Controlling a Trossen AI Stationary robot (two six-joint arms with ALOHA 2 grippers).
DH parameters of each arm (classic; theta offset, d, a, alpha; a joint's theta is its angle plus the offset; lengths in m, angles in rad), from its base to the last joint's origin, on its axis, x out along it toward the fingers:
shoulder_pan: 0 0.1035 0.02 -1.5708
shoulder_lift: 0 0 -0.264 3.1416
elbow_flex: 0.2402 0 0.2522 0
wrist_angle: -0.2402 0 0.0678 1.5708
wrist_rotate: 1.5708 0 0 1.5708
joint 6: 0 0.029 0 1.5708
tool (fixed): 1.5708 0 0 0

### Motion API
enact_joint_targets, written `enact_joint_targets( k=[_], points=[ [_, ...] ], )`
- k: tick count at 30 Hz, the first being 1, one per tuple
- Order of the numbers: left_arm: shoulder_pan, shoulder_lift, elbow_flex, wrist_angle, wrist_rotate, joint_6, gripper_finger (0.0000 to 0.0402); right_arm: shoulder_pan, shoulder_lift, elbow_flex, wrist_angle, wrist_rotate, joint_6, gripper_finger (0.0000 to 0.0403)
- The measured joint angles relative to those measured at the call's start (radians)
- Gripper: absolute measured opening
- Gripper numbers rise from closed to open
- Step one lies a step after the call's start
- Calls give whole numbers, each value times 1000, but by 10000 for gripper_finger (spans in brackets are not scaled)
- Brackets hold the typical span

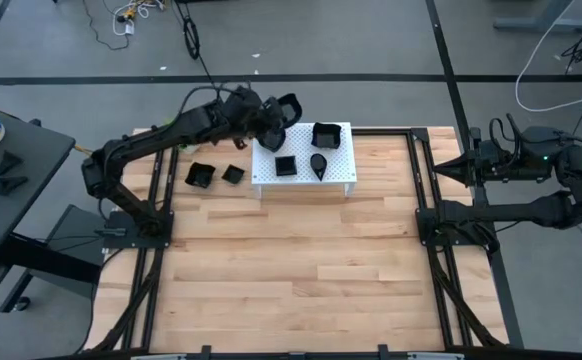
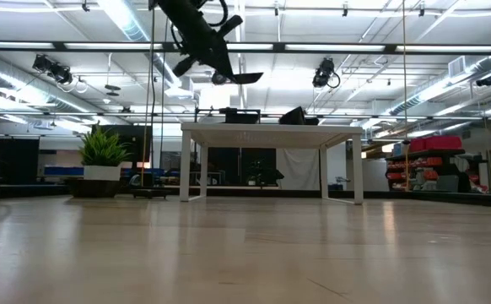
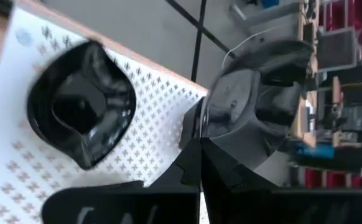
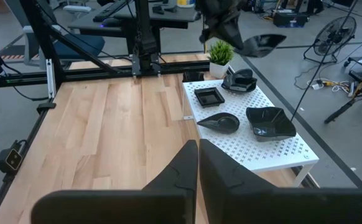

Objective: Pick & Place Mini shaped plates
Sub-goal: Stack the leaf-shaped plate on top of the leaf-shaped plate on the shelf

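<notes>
Left gripper (image 4: 226, 28) gripping a rounded black plate (image 4: 263, 42) above the white perforated stand (image 1: 341, 172).
Beneath it, wavy-edged (image 1: 325, 134), square (image 1: 285, 165) and teardrop (image 1: 318, 164) plates are sitting on the stand; right gripper (image 1: 449, 167) is waiting clenched, well apart.

Stand (image 1: 341, 172) at desk's (image 1: 301, 270) far edge, centre. On it: wavy plate (image 1: 326, 134) at far right, square plate (image 1: 285, 165) near left, teardrop plate (image 1: 318, 164) just right of square. Two plates (image 1: 200, 177) (image 1: 233, 174) on desk left of stand. Plant (image 4: 221, 53) beyond them. Left pincer (image 1: 271, 128) holds another plate (image 4: 263, 42) over stand's far left corner. Right pincer (image 1: 471, 166) over desk's right edge.
</notes>
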Motion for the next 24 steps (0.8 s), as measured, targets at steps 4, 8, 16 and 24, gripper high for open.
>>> enact_joint_targets(
  k=[4,8,16,24],
  points=[
    [-31,1,-78,104,-41,-86,2,0,0,0,0,0,0,20],
    [-59,1,-121,100,-141,-163,2,0,0,0,0,0,0,20],
    [-82,-7,-147,97,-186,-346,2,0,0,0,0,0,0,20],
    [-87,-7,-147,17,-207,-408,2,0,0,0,0,0,0,20]
  ],
)
